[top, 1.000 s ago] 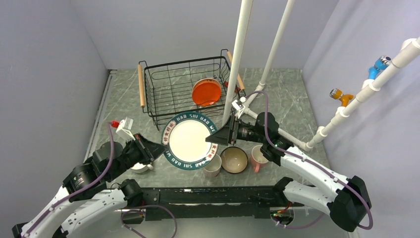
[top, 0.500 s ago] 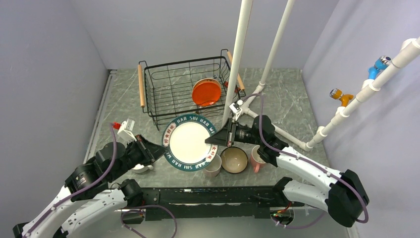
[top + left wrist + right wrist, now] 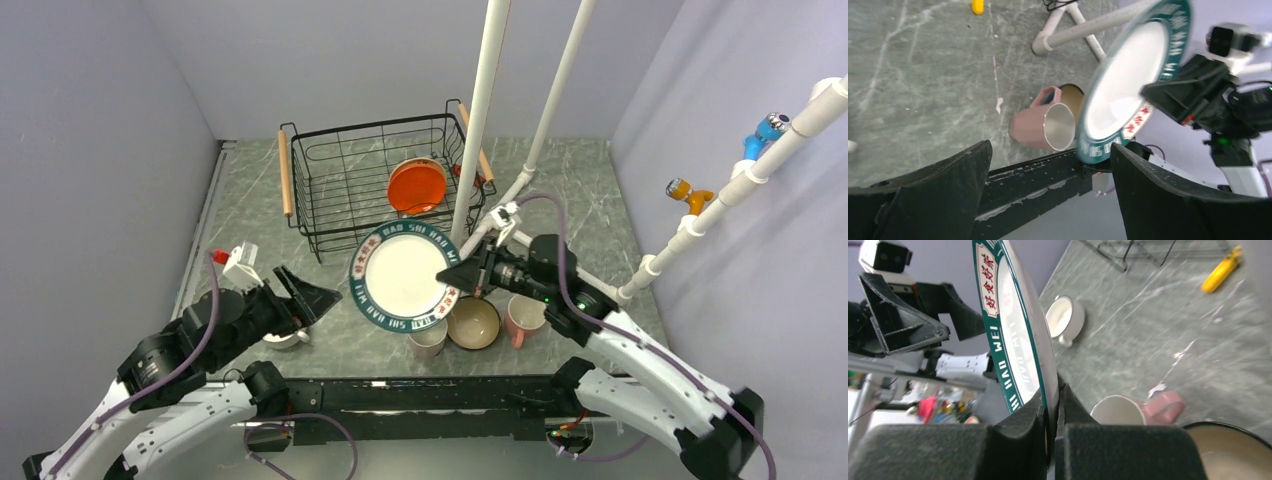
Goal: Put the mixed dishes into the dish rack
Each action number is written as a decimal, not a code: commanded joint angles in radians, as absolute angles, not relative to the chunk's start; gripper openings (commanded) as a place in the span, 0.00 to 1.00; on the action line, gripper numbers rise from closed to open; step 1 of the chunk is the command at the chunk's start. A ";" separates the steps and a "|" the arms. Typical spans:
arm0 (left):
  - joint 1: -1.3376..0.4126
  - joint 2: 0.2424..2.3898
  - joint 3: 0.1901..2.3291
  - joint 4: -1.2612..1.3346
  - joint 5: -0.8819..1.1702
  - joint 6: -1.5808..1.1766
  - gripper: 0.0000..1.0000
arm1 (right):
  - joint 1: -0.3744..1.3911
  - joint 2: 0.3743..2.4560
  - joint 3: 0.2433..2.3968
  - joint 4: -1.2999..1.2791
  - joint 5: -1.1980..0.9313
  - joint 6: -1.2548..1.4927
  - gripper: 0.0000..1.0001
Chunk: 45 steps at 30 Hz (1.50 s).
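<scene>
the plate (image 3: 405, 277) is held tilted in the air, just short of the rack (image 3: 330, 240), with the right gripper (image 3: 458, 277) clamped on one edge only. the left gripper (image 3: 305, 292) is spread wide, empty. with so small a hold, the plate could be twisted loose and dropped on the mug (image 3: 428, 337) and bowl (image 3: 473, 322) below.

white cup (image 3: 284, 341) half hidden (top view), bowl (image 3: 1235, 452) cropped

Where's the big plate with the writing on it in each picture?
Top view: big plate in the middle, right gripper pinching its rim.
Left wrist: plate at upper right, tilted.
Right wrist: plate left of centre, edge-on.
Shared landmark: pink mug beside the plate's lower edge.
</scene>
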<state>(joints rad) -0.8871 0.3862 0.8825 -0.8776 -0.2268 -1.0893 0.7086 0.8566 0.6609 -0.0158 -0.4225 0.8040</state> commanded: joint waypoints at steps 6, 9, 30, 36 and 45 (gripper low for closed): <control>-0.889 0.337 0.980 -1.070 -0.423 -1.022 0.99 | 0.707 0.576 0.842 -0.334 0.031 0.527 0.00; -0.889 0.342 1.019 -1.150 -0.487 -0.994 0.99 | 0.708 0.509 0.894 -0.408 0.122 0.447 0.00; -0.888 0.274 0.882 -1.169 -0.564 -0.899 0.99 | 0.708 0.363 1.002 -0.510 0.843 0.311 0.00; -0.888 0.273 0.857 -1.119 -0.540 -0.830 0.98 | 0.707 0.581 0.973 -0.309 0.935 0.169 0.00; -0.888 0.245 0.811 -1.007 -0.453 -0.745 0.96 | 0.592 0.857 1.070 -0.054 0.717 0.048 0.00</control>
